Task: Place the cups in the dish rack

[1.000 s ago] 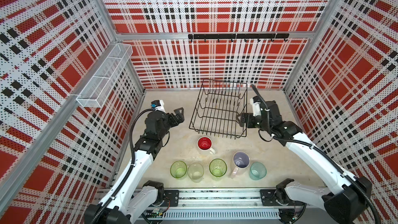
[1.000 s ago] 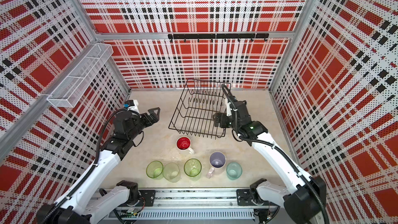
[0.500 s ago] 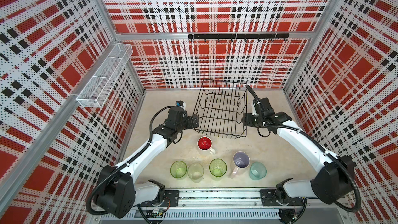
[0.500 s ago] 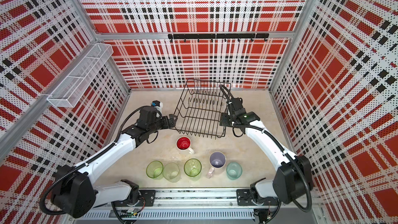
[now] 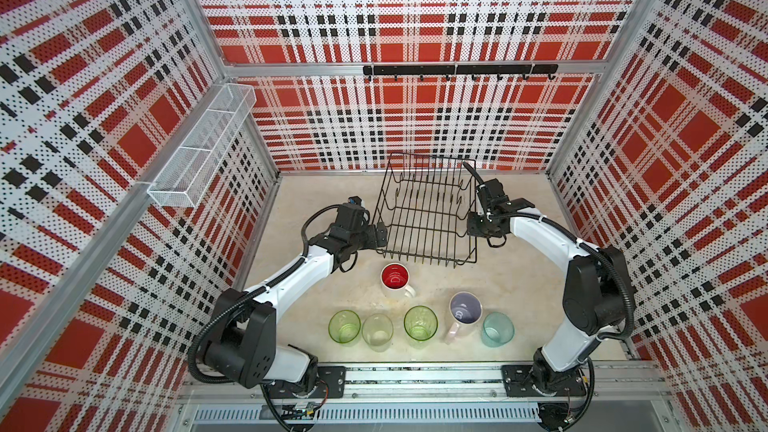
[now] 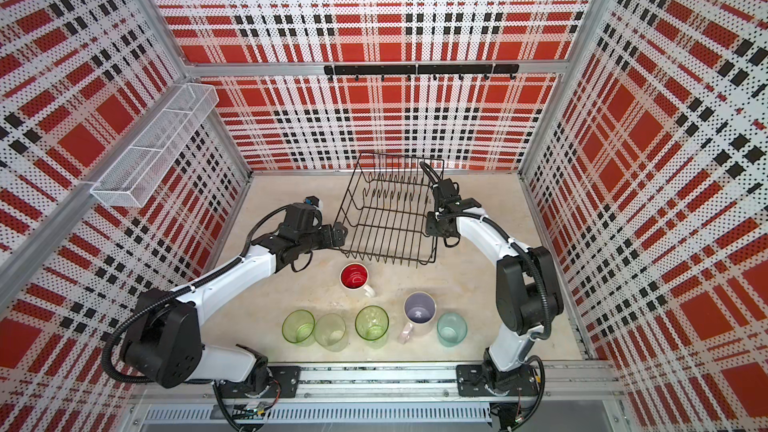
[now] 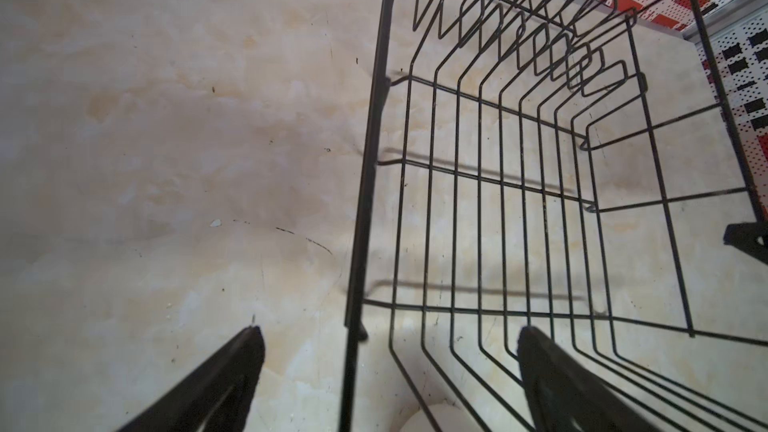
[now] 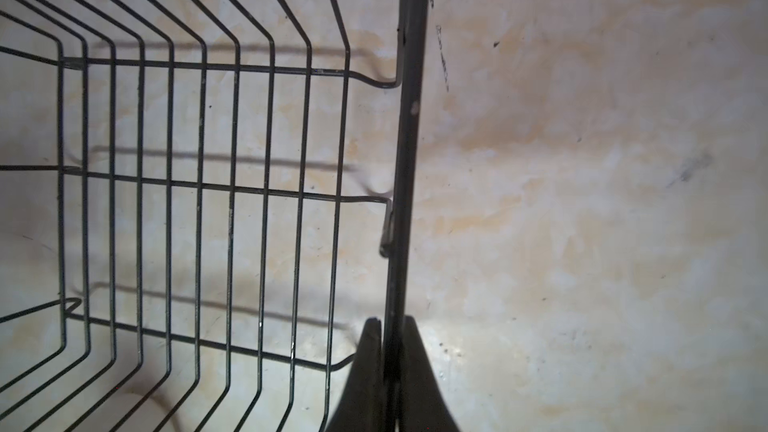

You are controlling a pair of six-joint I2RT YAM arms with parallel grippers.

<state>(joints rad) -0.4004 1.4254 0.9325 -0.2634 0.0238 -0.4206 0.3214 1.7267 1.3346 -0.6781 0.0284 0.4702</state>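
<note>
The tabletop (image 5: pixel 519 284) is looking like beige marbled stone, and red, black and white plaid walls (image 5: pixel 415 14) are boxing it in on three sides. A white mesh basket (image 5: pixel 203 151) is hanging on the left wall and a black hook rail (image 5: pixel 457 70) is running across the back one.

The dish rack (image 5: pixel 428 258) is sitting near the tabletop's far edge, roughly mid-width. The right pincer (image 8: pixel 390 322) is clamping shut on the rack's right side rail, pinching the wire between both fingers. The left pincer (image 7: pixel 388 334) is hanging wide open at the rack's left side, with that rail passing between its fingers and touching neither.

The red mug (image 5: pixel 394 277) is standing upright just off the rack's near side. Lining up along the tabletop's near edge are a green tumbler (image 5: pixel 344 325), a frosted tumbler (image 5: pixel 377 331), a second green tumbler (image 5: pixel 420 322), the pink mug (image 5: pixel 465 311) and the teal tumbler (image 5: pixel 497 328).

The left arm (image 5: pixel 291 280) is stretching low and diagonally from the near left corner. The right arm (image 5: pixel 544 238) is bending at a raised elbow by the right edge and reaching inward.
</note>
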